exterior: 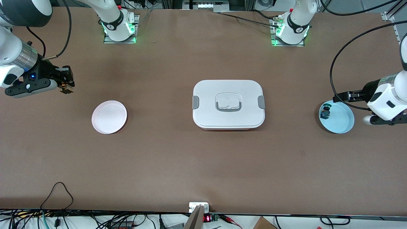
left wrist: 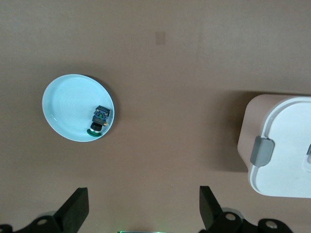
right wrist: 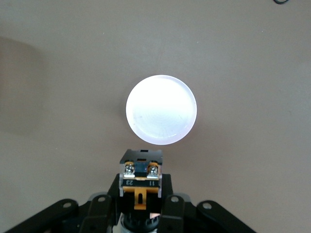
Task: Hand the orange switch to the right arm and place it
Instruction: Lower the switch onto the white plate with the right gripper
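Note:
The orange switch [exterior: 66,87] is a small black block with orange and metal contacts. My right gripper [exterior: 65,86] is shut on it, up in the air over bare table at the right arm's end. In the right wrist view the orange switch [right wrist: 141,177] sticks out from between the fingers of the right gripper [right wrist: 141,213], and its cap is hidden. The white plate [exterior: 109,116] lies empty close by and also shows as the white plate [right wrist: 161,109]. My left gripper [exterior: 337,98] hangs open and empty beside the blue plate [exterior: 341,121], and its view shows the left gripper [left wrist: 143,204] over bare table.
A small blue-and-green component [exterior: 325,112] lies in the blue plate [left wrist: 68,104], seen as the component [left wrist: 99,120] near its rim. A white lidded box [exterior: 228,104] with grey clips sits mid-table, and the box [left wrist: 282,145] shows in the left wrist view. Cables run along the table's near edge.

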Available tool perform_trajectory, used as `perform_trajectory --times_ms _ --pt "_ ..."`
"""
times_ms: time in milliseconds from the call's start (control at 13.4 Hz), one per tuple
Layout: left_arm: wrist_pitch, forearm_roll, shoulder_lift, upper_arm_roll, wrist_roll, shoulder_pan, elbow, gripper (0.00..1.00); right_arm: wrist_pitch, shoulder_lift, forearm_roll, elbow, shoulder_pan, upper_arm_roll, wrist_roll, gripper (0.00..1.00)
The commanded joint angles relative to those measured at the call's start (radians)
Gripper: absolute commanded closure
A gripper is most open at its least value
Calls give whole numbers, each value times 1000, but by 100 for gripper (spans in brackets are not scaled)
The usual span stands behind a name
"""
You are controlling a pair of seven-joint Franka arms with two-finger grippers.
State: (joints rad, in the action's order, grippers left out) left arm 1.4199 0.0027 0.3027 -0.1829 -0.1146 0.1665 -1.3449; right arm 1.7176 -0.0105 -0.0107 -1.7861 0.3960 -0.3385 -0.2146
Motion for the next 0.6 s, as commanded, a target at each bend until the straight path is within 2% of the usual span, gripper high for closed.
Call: perform_trajectory --times_ms 0,75,149,373,522 --pt "-52 33 -25 -7 -14 18 55 0 -6 -2 0 -4 -231 232 -2 100" --pt "-50 33 -36 -13 -19 16 56 0 0 -2 -2 -9 -312 310 0 100" --pt "-39 37 -40 -18 -19 15 53 0 3 -2 -15 -16 -369 362 -2 100" --pt "-15 28 -56 -18 37 15 47 0 45 0 -25 -53 -384 374 0 100" --pt "19 22 -63 -17 122 19 36 0 201 -5 -25 -189 -382 375 0 100"
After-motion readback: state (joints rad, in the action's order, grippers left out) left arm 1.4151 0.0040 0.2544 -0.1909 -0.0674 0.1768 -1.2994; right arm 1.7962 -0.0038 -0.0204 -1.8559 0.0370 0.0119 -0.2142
